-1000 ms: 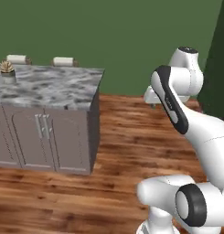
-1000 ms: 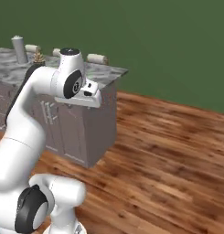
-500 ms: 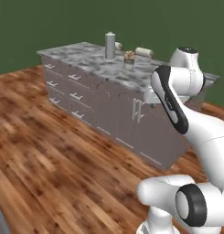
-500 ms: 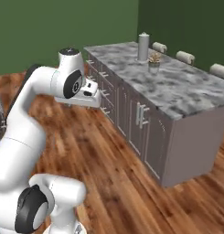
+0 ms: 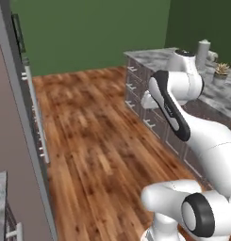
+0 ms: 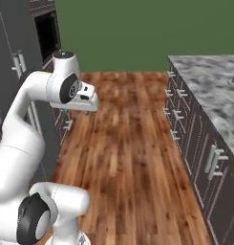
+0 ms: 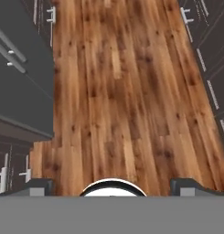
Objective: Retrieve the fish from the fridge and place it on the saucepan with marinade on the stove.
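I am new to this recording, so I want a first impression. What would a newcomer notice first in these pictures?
The eye goes first to the white arm, folded upward in the foreground, with the gripper open and holding nothing over the floor. Next comes the wide wooden floor, running like an aisle toward a green wall. A marble-topped island with grey drawers lines its right side, and tall dark grey fronts stand along its left.

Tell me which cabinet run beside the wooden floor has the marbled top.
The low drawer island on the right in the right base view; the dark units opposite are tall.
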Controlling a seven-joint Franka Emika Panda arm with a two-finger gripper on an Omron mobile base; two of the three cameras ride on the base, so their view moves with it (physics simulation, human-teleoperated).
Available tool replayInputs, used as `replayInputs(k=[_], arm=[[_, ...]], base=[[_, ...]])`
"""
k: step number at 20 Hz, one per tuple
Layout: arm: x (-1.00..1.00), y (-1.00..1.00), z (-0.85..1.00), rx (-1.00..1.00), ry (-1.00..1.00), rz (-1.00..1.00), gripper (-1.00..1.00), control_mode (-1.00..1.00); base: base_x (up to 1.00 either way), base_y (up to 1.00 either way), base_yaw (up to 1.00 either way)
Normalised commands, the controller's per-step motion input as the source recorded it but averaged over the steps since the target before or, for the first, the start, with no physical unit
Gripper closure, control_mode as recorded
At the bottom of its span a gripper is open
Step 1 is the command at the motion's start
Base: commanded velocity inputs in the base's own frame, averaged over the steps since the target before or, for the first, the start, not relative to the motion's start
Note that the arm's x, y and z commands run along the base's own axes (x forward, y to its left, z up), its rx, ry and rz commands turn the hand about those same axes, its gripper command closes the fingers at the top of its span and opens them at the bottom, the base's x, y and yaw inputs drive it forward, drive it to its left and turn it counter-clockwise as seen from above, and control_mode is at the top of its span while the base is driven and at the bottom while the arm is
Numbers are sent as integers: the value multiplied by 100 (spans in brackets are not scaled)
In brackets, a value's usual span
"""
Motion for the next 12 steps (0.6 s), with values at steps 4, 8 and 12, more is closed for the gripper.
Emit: replayInputs(k=[4,8,12], arm=[[0,0,0,0,0,0,-100,100],[0,0,0,0,0,0,-100,100],[0,0,0,0,0,0,-100,100]], base=[[99,-64,34],[99,-57,29],[100,-45,29]])
